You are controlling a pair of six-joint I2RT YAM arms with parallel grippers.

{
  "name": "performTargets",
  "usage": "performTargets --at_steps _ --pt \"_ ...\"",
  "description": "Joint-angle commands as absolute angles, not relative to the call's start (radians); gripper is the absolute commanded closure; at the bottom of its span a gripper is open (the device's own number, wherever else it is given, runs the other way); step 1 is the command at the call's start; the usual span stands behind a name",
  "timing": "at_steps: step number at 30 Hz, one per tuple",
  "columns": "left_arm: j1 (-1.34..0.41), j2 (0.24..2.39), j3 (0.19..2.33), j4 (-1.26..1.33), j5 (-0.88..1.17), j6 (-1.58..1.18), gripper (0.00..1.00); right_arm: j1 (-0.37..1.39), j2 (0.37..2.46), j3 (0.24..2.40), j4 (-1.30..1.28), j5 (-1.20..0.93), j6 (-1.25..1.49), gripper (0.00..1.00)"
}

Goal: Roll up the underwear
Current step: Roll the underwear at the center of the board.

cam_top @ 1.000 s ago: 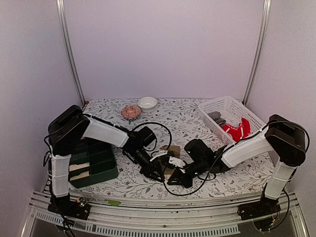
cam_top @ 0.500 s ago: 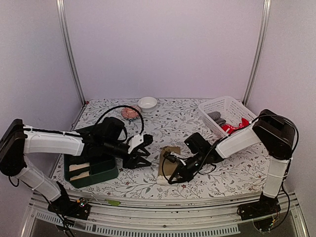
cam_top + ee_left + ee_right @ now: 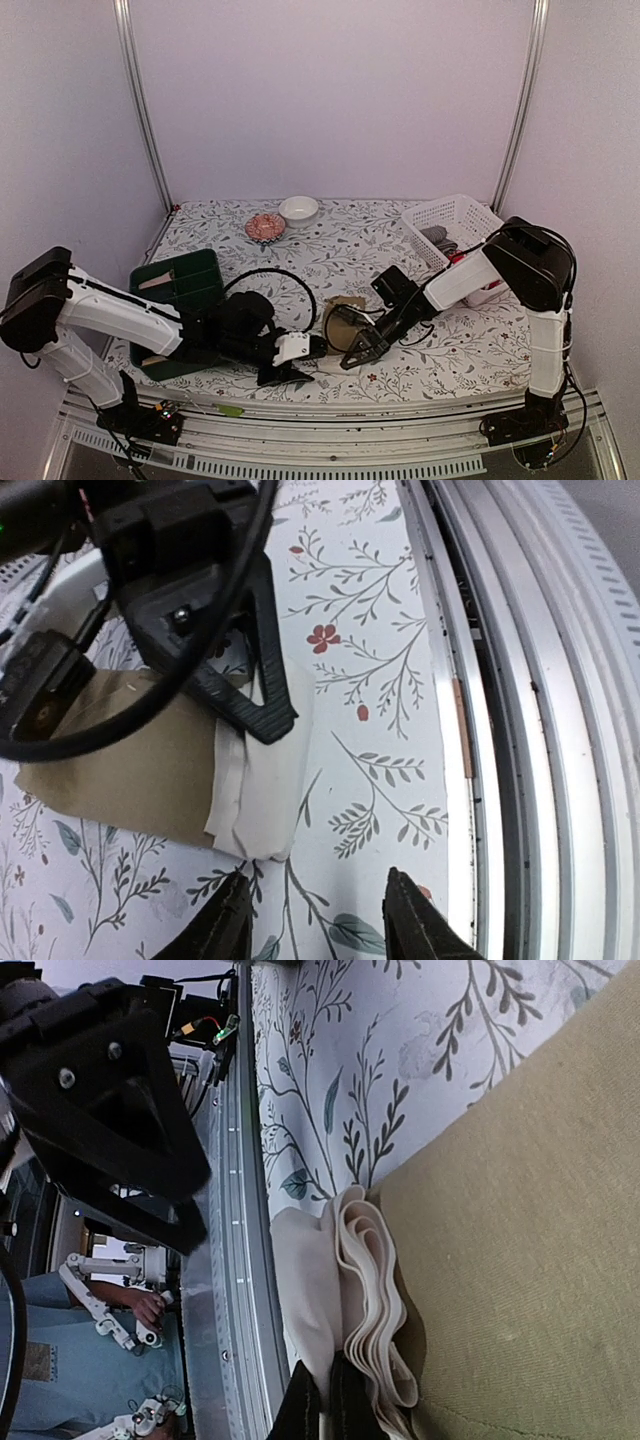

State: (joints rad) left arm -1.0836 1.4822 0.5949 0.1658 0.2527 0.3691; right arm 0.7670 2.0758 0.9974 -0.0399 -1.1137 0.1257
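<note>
The khaki-tan underwear lies near the table's front edge, its cream waistband folded over on the near side. My right gripper is shut on that cream edge; in the right wrist view its fingers pinch the layered cream folds beside the khaki cloth. Low and just left of the garment, my left gripper stands open. In the left wrist view the left gripper is over bare tablecloth, a little short of the cream edge. A grey piece lies in the basket.
A white basket stands at the back right, behind the right arm. A dark green box sits at the left by the left arm. A white bowl and a pink dish are at the back. The metal rail runs along the front edge.
My left gripper opened wider, swung out left, then came back low by the front edge. My right gripper stayed shut on the cream edge.
</note>
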Motion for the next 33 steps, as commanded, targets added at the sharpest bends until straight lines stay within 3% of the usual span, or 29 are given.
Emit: performTargets --at_steps 1,13,17,21,22,24,27,33 --pt "-1.132 1.581 0.662 0.247 0.191 0.424 0.55 0.756 2.150 1.028 -0.097 -1.121 0.146 1.00" --pt "-1.147 1.755 0.756 0.291 0.147 0.516 0.59 0.753 2.183 1.055 -0.131 -1.114 0.145 1.00" --pt "-1.149 1.810 0.785 0.259 0.144 0.542 0.70 0.752 2.173 1.054 -0.131 -1.105 0.143 1.00" --pt "-1.149 1.852 0.811 0.196 0.141 0.545 0.88 0.752 2.136 1.044 -0.121 -1.070 0.130 1.00" --pt "-1.148 1.855 0.821 0.173 0.149 0.532 0.93 0.751 2.119 1.039 -0.116 -1.045 0.127 0.99" --pt "-1.141 1.851 0.833 0.122 0.207 0.515 0.99 0.745 2.069 1.026 -0.112 -0.997 0.122 0.83" --pt "-1.132 1.847 0.853 0.040 0.281 0.477 1.00 0.717 1.961 0.994 -0.102 -0.915 0.116 0.68" --pt "-1.095 1.869 0.921 -0.088 0.410 0.404 1.00 0.696 1.677 0.844 -0.035 -0.689 0.091 0.61"
